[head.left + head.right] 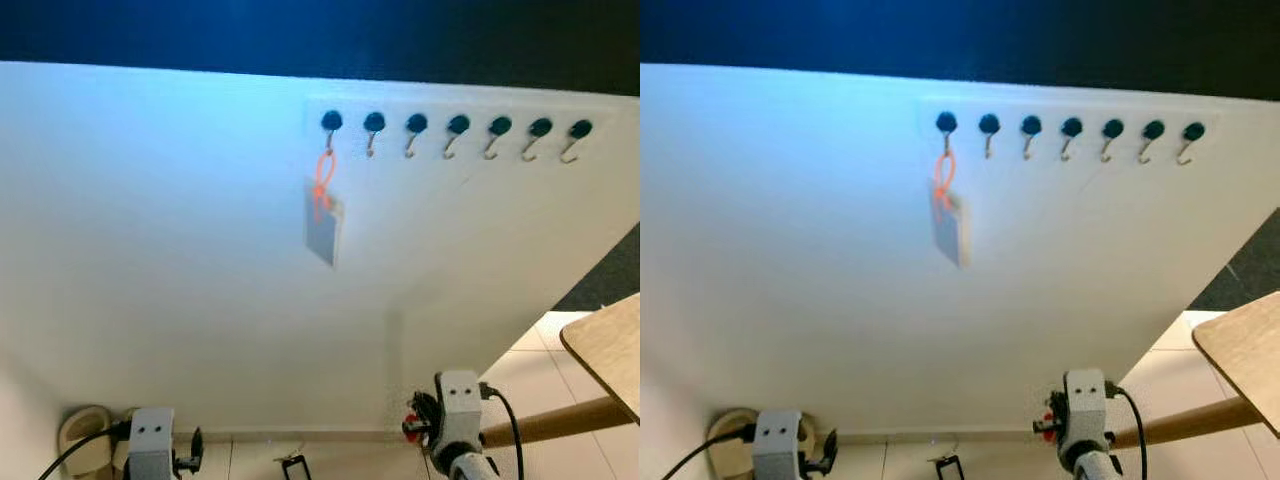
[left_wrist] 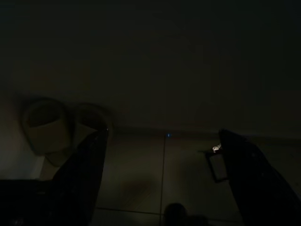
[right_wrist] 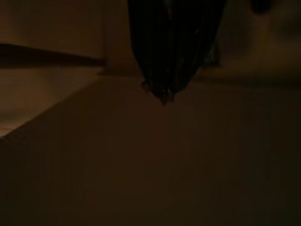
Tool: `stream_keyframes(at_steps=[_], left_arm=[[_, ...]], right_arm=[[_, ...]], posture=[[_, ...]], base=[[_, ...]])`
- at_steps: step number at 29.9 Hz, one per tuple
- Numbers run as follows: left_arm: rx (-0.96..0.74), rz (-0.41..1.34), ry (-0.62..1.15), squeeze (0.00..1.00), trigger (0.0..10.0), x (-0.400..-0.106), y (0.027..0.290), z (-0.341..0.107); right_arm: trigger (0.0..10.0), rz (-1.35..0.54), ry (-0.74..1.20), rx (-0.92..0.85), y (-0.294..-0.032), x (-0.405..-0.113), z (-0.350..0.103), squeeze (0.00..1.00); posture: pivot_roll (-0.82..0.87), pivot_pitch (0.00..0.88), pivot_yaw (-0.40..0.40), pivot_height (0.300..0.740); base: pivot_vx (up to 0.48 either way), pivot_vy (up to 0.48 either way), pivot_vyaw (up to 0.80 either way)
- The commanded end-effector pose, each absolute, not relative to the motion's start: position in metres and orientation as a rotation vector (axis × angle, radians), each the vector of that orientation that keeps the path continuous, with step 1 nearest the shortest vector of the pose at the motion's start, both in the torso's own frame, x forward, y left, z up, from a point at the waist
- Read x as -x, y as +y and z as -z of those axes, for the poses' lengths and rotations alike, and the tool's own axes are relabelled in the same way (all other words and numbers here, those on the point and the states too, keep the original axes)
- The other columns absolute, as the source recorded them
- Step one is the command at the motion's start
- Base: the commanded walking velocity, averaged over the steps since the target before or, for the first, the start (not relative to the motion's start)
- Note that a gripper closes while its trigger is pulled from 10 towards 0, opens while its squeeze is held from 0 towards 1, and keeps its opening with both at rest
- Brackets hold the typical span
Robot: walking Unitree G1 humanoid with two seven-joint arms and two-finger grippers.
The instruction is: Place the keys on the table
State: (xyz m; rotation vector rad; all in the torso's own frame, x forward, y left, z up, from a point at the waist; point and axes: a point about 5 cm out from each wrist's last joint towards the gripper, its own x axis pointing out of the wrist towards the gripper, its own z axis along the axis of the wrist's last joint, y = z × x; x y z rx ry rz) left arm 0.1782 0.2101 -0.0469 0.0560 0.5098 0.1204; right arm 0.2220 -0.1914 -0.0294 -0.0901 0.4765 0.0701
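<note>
A card hangs on the white wall from the leftmost of several black hooks (image 1: 458, 125): an orange loop with a grey tag below it. At the right edge shows a corner of the light wooden table (image 1: 610, 350). Both arms hang low, well under the card. My left arm (image 1: 150, 445) is at the bottom left; in its dark wrist view the left gripper (image 2: 163, 136) is open above the floor with nothing between its fingers. My right arm (image 1: 457, 415) is at the bottom centre-right; its gripper (image 3: 164, 96) is shut on the keys.
A beige round object (image 1: 85, 430) sits on the floor by the wall at the lower left. A small black frame-like thing (image 1: 293, 465) lies on the tiles between the arms. The table's wooden leg (image 1: 560, 420) slants across behind my right arm.
</note>
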Motion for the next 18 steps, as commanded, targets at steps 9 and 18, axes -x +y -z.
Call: stream_keyframes(at_steps=[9,18], left_arm=[[-0.078,-0.098,0.591,0.00,10.0,-0.172,0.202,0.062],[-0.103,0.008,0.584,0.00,10.0,-0.181,0.181,0.064]], right_arm=[[10.0,-0.105,0.683,0.042,-0.197,-0.199,0.059,0.00],[10.0,-0.087,0.718,0.040,-0.196,-0.188,0.068,0.00]], posture=[[0.02,0.050,-0.095,0.740],[0.02,0.043,-0.096,0.740]], base=[[0.000,0.000,0.00],[0.000,0.000,0.00]])
